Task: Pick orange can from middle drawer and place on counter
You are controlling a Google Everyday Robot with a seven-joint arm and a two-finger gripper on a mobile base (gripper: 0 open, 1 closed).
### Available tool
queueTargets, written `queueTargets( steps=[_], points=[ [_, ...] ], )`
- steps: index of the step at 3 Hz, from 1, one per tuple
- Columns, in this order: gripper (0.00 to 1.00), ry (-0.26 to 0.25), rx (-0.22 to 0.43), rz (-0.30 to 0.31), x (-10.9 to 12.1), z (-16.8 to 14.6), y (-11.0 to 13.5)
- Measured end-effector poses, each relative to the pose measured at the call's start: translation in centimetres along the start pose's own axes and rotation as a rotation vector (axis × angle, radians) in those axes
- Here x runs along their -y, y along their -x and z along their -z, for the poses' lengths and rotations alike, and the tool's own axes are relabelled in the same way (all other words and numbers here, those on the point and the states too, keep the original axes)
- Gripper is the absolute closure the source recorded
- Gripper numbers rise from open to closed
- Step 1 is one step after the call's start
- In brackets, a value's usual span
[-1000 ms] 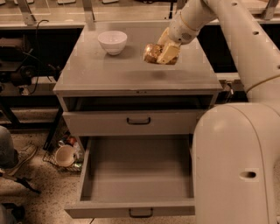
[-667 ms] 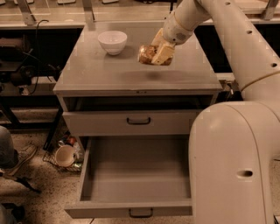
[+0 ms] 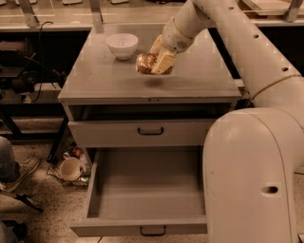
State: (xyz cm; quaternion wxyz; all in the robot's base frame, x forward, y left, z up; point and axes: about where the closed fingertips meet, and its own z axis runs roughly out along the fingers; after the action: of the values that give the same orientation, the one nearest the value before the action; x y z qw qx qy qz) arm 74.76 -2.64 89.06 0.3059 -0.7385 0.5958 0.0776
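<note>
Speckled floor runs under a grey cabinet whose flat top, the counter (image 3: 102, 83), fills the middle of the view, with a long pale bench (image 3: 133, 14) behind its back edge. One white robot body (image 3: 251, 185) bulks in the right foreground, and its single arm (image 3: 247, 47) reaches from the right across the back right corner of the counter. Two drawers show below the front edge. One is the middle drawer (image 3: 147, 190), pulled wide open with a bare grey inside and one black handle (image 3: 153, 231) on its front. The other is a shallower drawer front (image 3: 109, 134), pushed in, with one similar handle (image 3: 150, 131). One white bowl (image 3: 122, 45) stands on the counter near the back left corner. One gripper (image 3: 157, 62) hangs over the middle of the counter, a little toward the back edge and just right of the bowl. Its pale fingers (image 3: 165, 60) are closed narrowly on the one orange can (image 3: 145, 63), which lies tilted on its side in the grip. The can hangs just above the grey top with a dark shadow (image 3: 154, 81) beneath it, apart from the bowl and well clear of the open drawer.
</note>
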Motion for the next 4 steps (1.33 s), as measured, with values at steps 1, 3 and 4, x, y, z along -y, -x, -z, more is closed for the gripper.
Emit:
queueTargets(
  steps=[1,3,4],
  points=[
    [0.97,-0.005,0.014,0.018,0.1,-1.9,0.5],
    [0.51,0.003,0.023,0.021,0.0,-3.2,0.7],
    [0.29,0.007,0.021,0.022,0.0,-3.4,0.7]
  ],
)
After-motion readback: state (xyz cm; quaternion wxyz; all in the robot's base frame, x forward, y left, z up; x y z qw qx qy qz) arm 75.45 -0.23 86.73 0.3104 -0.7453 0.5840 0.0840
